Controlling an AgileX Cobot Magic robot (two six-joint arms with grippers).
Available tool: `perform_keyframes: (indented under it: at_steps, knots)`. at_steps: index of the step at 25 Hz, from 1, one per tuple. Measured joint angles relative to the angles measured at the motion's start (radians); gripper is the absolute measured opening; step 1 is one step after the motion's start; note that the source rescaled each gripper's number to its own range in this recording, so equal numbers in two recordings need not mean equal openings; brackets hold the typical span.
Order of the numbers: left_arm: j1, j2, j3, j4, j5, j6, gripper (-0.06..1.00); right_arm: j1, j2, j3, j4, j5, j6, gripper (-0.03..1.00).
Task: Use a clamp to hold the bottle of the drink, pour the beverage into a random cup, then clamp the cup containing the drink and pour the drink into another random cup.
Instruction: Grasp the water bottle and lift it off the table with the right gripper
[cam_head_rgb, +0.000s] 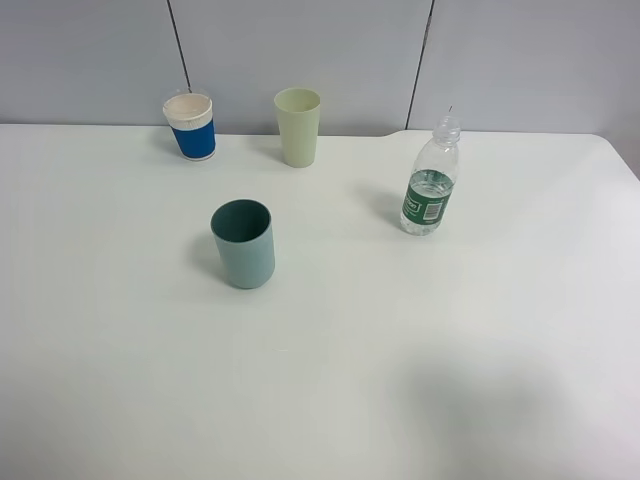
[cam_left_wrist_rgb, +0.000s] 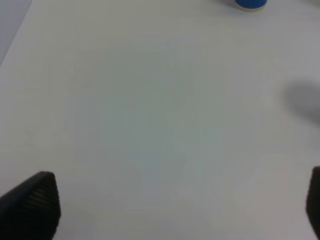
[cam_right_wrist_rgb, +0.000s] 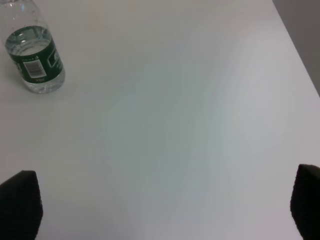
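The clear bottle (cam_head_rgb: 431, 180) with a dark green label stands uncapped on the right of the white table, with clear liquid inside; it also shows in the right wrist view (cam_right_wrist_rgb: 35, 52). A teal tumbler (cam_head_rgb: 243, 243) stands left of centre. The blue cup with a white rim (cam_head_rgb: 190, 125) is at the back left; its base edge shows in the left wrist view (cam_left_wrist_rgb: 251, 4). Neither arm appears in the high view. My left gripper (cam_left_wrist_rgb: 175, 212) is open over bare table. My right gripper (cam_right_wrist_rgb: 165, 207) is open too, well apart from the bottle.
A pale green tapered cup (cam_head_rgb: 298, 126) stands at the back, between the blue cup and the bottle. The table (cam_head_rgb: 330, 380) ends at a grey panelled wall behind and has an edge at the far right (cam_right_wrist_rgb: 300, 60).
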Motion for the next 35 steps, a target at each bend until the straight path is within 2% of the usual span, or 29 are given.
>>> perform_keyframes:
  at_steps: [21,29,32,35]
  knots:
    - [0.000,0.000,0.000,0.000,0.000,0.000,1.00,0.000,0.000,0.000,0.000,0.000,0.002,1.00]
    - [0.000,0.000,0.000,0.000,0.000,0.000,1.00,0.000,0.000,0.000,-0.037,-0.001,0.032,1.00]
    - [0.000,0.000,0.000,0.000,0.000,0.000,1.00,0.000,0.000,-0.010,-0.043,-0.029,0.032,1.00]
    - [0.000,0.000,0.000,0.000,0.000,0.000,1.00,0.000,0.008,-0.034,-0.058,-0.113,0.032,1.00]
